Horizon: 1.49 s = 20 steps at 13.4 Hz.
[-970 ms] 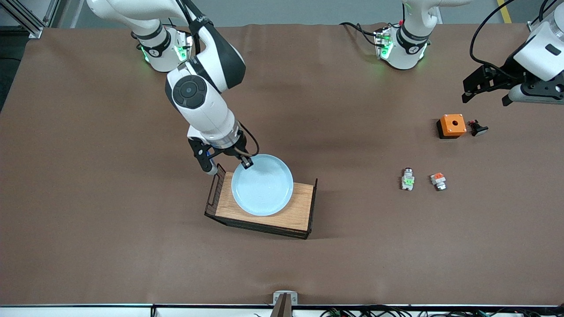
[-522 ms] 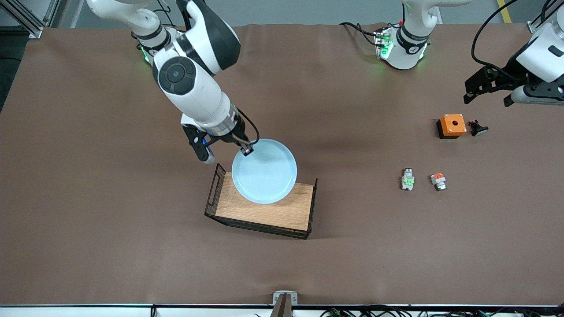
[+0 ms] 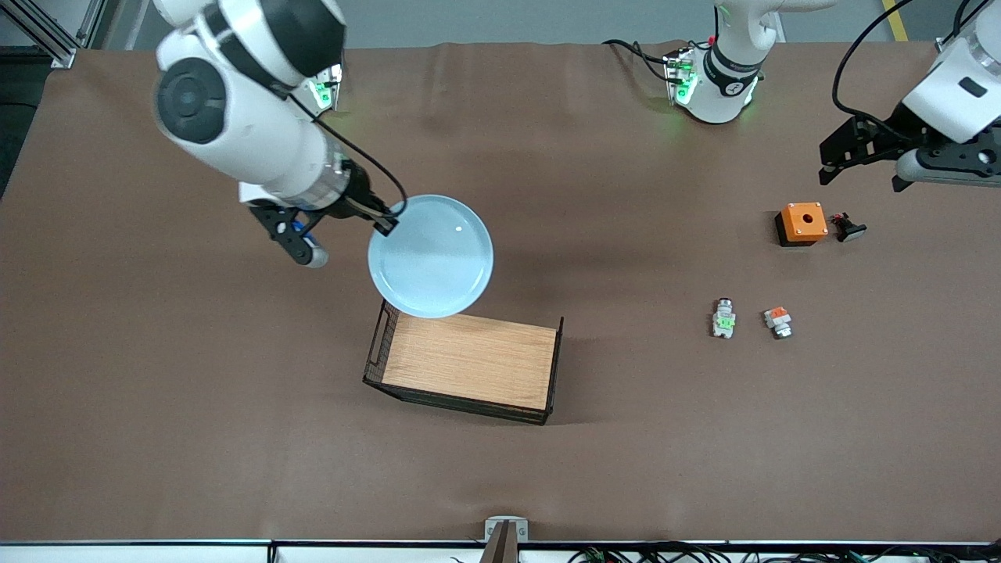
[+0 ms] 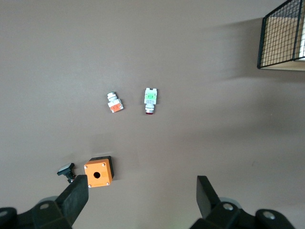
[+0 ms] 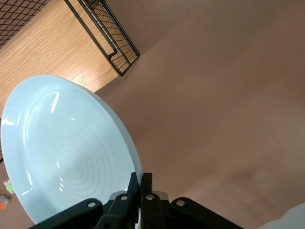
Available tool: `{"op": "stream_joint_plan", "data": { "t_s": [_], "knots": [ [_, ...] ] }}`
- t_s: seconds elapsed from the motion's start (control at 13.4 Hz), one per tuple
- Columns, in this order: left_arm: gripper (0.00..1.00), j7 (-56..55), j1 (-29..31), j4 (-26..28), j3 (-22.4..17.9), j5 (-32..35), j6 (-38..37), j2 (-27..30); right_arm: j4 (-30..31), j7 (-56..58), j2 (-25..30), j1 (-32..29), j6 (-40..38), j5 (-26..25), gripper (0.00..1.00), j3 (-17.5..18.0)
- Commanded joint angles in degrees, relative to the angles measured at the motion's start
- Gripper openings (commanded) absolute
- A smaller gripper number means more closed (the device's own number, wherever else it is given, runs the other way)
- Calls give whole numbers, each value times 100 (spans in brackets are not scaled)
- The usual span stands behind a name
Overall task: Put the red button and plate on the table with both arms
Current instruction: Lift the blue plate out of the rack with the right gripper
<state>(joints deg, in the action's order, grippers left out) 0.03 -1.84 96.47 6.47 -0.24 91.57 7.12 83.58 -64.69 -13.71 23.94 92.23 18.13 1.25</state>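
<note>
Red button (image 3: pixel 724 318) lies on the table (image 3: pixel 156 391) toward the left arm's end, beside an orange-topped part (image 3: pixel 778 321). Right gripper (image 3: pixel 387 221) pinches the plate (image 3: pixel 431 256) by its rim, aloft over the wooden tray's (image 3: pixel 469 362) farther edge. Left gripper (image 3: pixel 860 152), jaws spread and empty, waits over the table's left-arm edge.

A wood-topped wire tray (image 3: pixel 469 361), orange box (image 3: pixel 803 221), black knob (image 3: pixel 847 227) and orange-topped button part (image 3: pixel 778 320).
</note>
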Motion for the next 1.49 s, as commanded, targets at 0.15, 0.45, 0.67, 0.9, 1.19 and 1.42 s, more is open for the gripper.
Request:
{"op": "stream_joint_plan", "data": {
  "t_s": [0.15,0.45,0.67,0.9,1.19,1.42],
  "knots": [
    [100,67,35,-5,12,129,28,44,158,2210,114,-311,-574,367,1,-773],
    [100,41,35,-14,-6,59,28,88,649,4045,280,-311,-777,533,1,-1695],
    [100,67,35,-5,-6,-143,19,123,1124,5568,289,-311,-698,578,2,-2417],
    [100,260,158,4,-15,-143,1,140,1485,6746,281,-320,-479,578,2,-2840],
    [100,384,175,13,-15,-108,-25,175,2196,8161,237,-346,521,508,2,-3086],
    [100,384,175,48,-6,-99,-34,219,2601,9330,97,-521,1251,490,2,-3201]
  ]
}}
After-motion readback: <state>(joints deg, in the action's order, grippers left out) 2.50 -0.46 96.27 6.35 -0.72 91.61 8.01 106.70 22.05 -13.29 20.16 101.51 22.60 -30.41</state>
